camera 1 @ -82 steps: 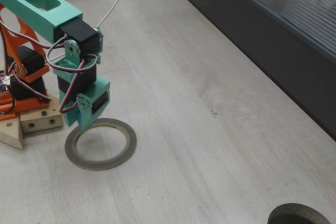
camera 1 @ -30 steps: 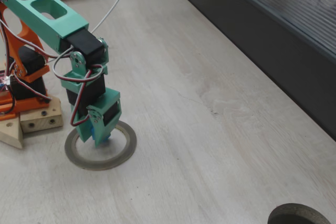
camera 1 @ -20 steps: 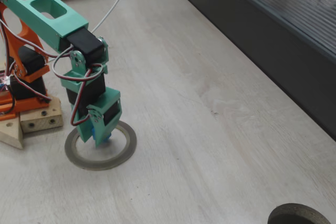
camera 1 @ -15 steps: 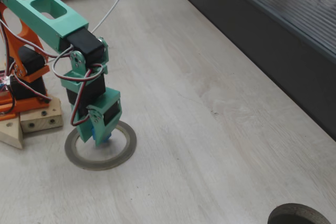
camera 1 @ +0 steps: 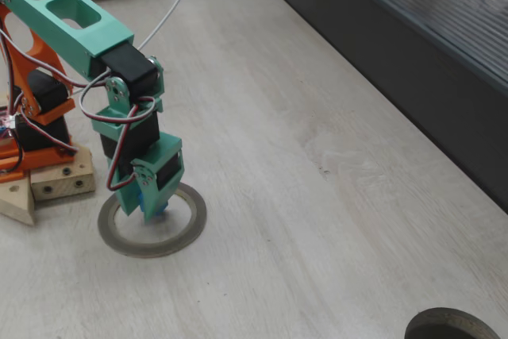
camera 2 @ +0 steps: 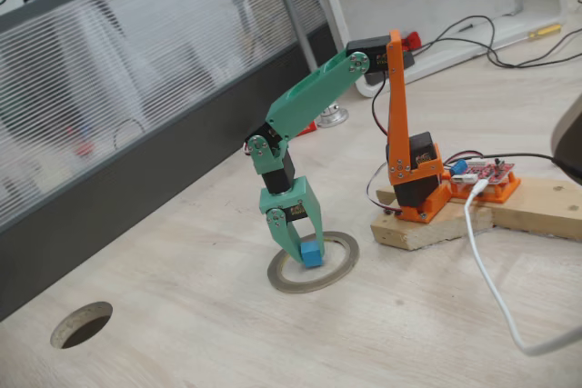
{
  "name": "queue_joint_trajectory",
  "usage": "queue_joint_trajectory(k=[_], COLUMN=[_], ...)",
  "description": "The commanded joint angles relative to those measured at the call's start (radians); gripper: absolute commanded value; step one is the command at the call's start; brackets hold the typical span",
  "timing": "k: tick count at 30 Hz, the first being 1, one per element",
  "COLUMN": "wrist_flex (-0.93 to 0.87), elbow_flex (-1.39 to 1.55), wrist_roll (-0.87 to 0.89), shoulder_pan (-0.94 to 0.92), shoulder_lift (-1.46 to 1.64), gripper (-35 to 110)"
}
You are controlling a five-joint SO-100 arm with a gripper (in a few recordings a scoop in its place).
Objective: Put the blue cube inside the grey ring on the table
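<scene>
The grey ring (camera 1: 193, 217) (camera 2: 338, 273) lies flat on the pale wood table (camera 1: 302, 196) (camera 2: 182, 333), just in front of the arm's base. My green gripper (camera 1: 149, 213) (camera 2: 306, 252) points straight down into the ring's opening, its tips at or near the table. It is shut on the blue cube (camera 1: 156, 209) (camera 2: 312, 254), which sits low between the fingers, inside the hoop's outline. In one fixed view only a sliver of blue shows past the fingers. I cannot tell whether the cube touches the table.
The orange arm base stands on a wooden block (camera 1: 55, 182) (camera 2: 427, 227) beside the ring. A round hole (camera 1: 451, 327) (camera 2: 82, 324) in the table top lies further off. A dark ribbed strip (camera 1: 397, 53) borders the table. A white cable (camera 2: 491, 288) trails across it.
Since 2.7 s ago the gripper has come down and moved from the ring's near rim into its opening, cube in it. Over the last second nothing has visibly moved.
</scene>
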State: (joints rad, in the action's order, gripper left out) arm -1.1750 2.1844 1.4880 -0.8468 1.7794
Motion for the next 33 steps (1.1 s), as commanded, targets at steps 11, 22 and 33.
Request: queue_joint_trajectory(k=[11, 22, 33], wrist_flex=[-0.012, -0.015, -0.074], elbow_flex=[0.003, 0.003, -0.006], wrist_roll=[0.000, 0.000, 0.000], shoulder_pan=[-0.003, -0.003, -0.005], shoulder_lift=[0.015, 0.015, 0.015], gripper=[1, 22, 32])
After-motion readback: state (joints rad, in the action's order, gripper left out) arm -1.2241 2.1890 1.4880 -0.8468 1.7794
